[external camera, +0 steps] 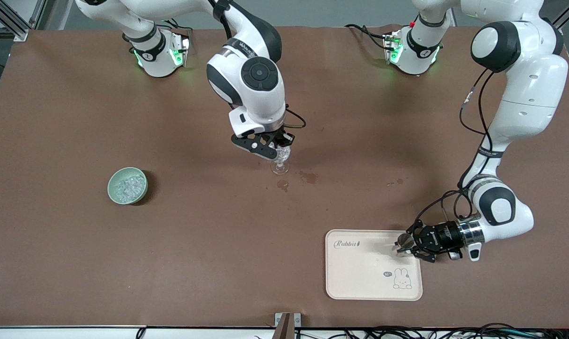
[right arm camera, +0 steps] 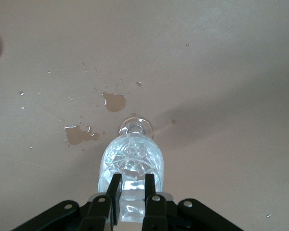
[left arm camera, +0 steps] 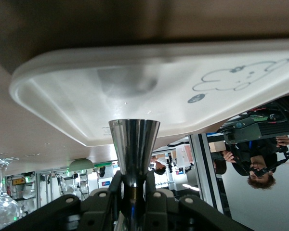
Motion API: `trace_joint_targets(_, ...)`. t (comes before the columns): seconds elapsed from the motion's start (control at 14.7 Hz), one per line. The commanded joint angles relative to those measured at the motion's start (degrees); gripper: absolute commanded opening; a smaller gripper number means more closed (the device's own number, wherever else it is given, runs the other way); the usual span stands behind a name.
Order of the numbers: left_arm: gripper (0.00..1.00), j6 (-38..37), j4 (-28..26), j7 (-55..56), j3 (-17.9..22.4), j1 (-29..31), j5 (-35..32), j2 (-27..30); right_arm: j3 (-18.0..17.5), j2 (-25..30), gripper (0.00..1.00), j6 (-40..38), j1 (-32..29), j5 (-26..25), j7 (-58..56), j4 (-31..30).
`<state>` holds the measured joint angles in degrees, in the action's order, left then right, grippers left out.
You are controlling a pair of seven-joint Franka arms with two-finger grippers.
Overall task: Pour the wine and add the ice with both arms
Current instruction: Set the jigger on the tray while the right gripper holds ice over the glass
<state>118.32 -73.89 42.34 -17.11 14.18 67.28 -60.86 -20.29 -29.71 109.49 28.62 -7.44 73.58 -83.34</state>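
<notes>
The left tool (external camera: pixel 403 246) pinches the silver jigger (external camera: pixel 405 242) over the edge of the pale tray (external camera: pixel 360 278). The right tool (external camera: pixel 279 149) pinches a piece of ice over the clear stemmed glass (external camera: pixel 280 162), which stands mid-tabletop beside wet stains (external camera: pixel 308 177). More ice (external camera: pixel 128 186) lies in the green bowl (external camera: pixel 117 194), toward the right arm's end.
</notes>
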Motion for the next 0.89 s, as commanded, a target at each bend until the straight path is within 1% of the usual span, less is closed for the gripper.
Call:
trace_joint_targets(0.0,0.03,0.6,0.68,-0.07,-0.3,-0.02,3.02,-0.92,-0.71,-0.34,0.02,-0.6,0.21,-1.08,1.4,0.9)
trace_joint_targets(0.07,0.1,0.6,0.68,0.02,-0.29,0.06,4.08,-1.62,-0.71,-0.61,0.02,-0.6,0.21,-1.08,1.48,0.81)
trace_joint_targets(0.14,0.14,0.6,0.68,0.02,-0.29,0.06,5.22,-1.89,-0.8,-0.7,0.03,-0.6,0.3,-1.08,1.48,0.81)
trace_joint_targets(0.27,0.19,0.6,0.59,-0.07,-0.29,-0.02,5.84,-2.16,-0.8,-1.14,0.04,-0.6,0.47,-1.08,1.4,0.81)
trace_joint_targets(0.41,0.33,0.6,0.5,0.02,-0.29,0.06,5.93,-2.42,-0.8,-1.23,0.05,-0.77,0.56,-1.0,1.22,0.55)
trace_joint_targets(0.48,0.44,0.6,0.41,0.02,-0.29,0.06,6.02,-2.42,-0.8,-1.23,0.06,-0.86,0.56,-0.99,1.22,0.55)
trace_joint_targets(0.55,0.63,0.51,0.24,0.11,-0.29,0.15,5.93,-2.33,-0.8,-1.23,0.07,-0.95,0.56,-0.99,1.13,0.55)
trace_joint_targets(0.61,1.0,0.51,0.24,0.11,-0.29,0.15,5.67,-2.07,-0.8,-1.23,0.08,-1.04,0.56,-0.99,0.96,0.46)
trace_joint_targets(0.68,1.0,0.51,0.24,0.8,-0.21,0.24,5.23,-1.46,-0.8,-1.23,0.1,-1.04,0.56,-0.99,0.96,0.46)
trace_joint_targets(0.82,1.0,0.16,0.24,0.9,0.05,1.29,3.4,0.91,-0.8,-1.23,0.19,-1.04,0.56,-0.99,0.78,0.46)
